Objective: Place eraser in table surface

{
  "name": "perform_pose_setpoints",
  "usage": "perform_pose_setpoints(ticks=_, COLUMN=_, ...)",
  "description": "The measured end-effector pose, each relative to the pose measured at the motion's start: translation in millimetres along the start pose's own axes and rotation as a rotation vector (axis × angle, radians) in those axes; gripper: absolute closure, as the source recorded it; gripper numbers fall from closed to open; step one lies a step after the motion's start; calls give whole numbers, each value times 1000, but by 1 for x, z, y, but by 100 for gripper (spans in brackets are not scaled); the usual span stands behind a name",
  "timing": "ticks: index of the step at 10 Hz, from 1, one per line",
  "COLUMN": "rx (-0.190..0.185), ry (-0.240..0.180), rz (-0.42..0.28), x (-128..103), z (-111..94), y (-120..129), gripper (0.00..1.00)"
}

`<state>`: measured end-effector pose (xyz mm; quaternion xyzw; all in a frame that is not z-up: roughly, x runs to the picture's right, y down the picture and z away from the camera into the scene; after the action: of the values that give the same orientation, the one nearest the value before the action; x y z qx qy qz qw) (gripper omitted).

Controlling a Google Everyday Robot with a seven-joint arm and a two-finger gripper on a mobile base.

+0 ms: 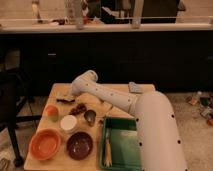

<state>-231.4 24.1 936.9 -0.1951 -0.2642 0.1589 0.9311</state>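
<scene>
Your arm (pixel 107 95) sweeps from the lower right up and across the table surface (pixel 117 89), its elbow bent over the right part of the tabletop. From that elbow the forearm reaches toward the left edge, so the gripper (pixel 66 98) sits low over the far-left corner, close to the wood.

At that spot you can see a small block with a pale top and a dark side: the eraser (pixel 64 97), I judge, lying roughly left to right, its long axis running along the table's far edge. It sits right at the gripper, under or between the fingers, though the view is too dim to say which, and you cannot tell whether the jaws are clamped on it or already parted.

Just toward you from it lie some dark reddish bits (pixel 77 108), then a small metal cup (pixel 90 117), a white bowl (pixel 68 122) and an orange cup (pixel 51 111).

The move ahead turns on this: whether the eraser is still held in the gripper. There is bare wood around it on the left, so if it is, a straight release suits.
</scene>
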Motion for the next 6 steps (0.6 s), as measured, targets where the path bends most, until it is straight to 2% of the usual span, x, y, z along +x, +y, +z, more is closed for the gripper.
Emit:
perform_pose_setpoints(ticks=2, rx=-4, ry=0, rz=-1, x=-1, z=1, y=1, gripper=97)
perform_pose_setpoints(ticks=3, rx=-3, ry=1, rz=0, x=0, z=1, y=0, gripper=76)
perform_pose_setpoints(ticks=6, rx=-3, ry=2, rz=0, x=1, z=1, y=1, gripper=44)
